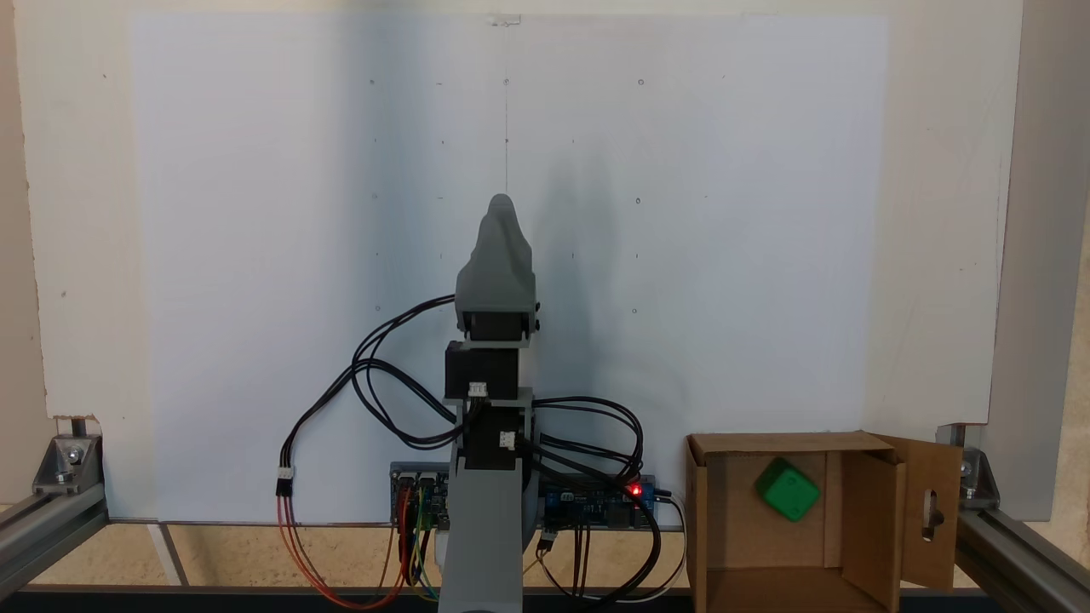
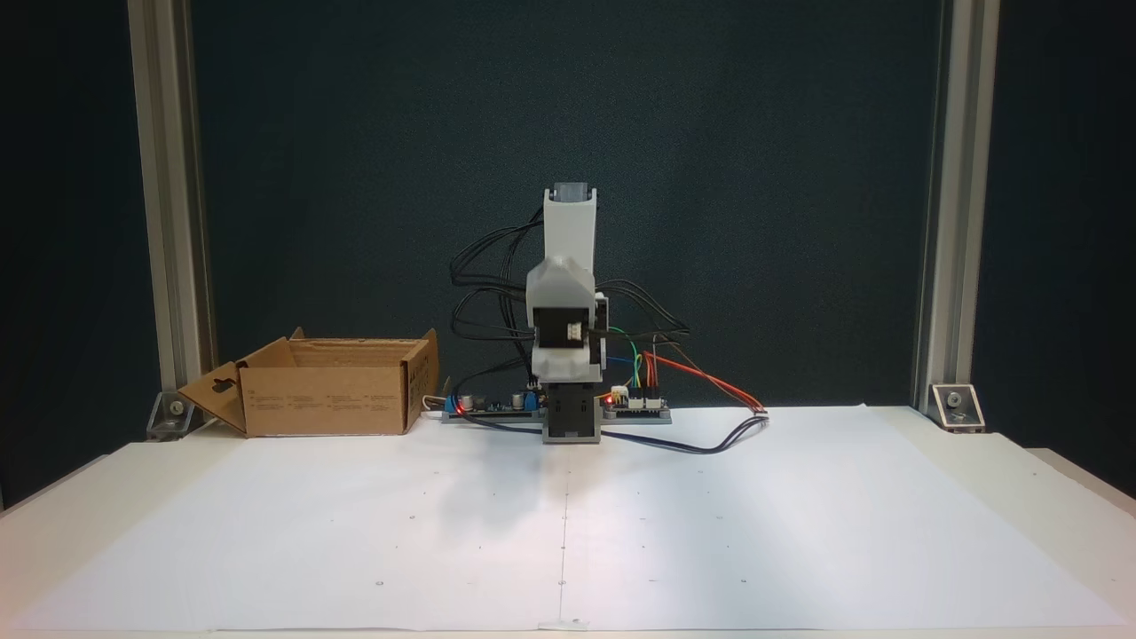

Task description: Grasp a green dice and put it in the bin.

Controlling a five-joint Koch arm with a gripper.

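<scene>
The green dice [image 1: 788, 490] lies inside the bin [image 1: 707, 519] at the lower right of a fixed view, tilted on the cardboard floor; it is a small bright green cube with rounded edges. It looks light, rigid and rather slick, best pinched across two opposite flat faces. The claw [image 1: 501, 213] is held out at centre frame, and I cannot tell whether its jaws are parted.

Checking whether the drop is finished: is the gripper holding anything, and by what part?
Nothing is held. The green dice lies inside the cardboard box, apart from the gripper, which is held out in front of the arm's base.
</scene>
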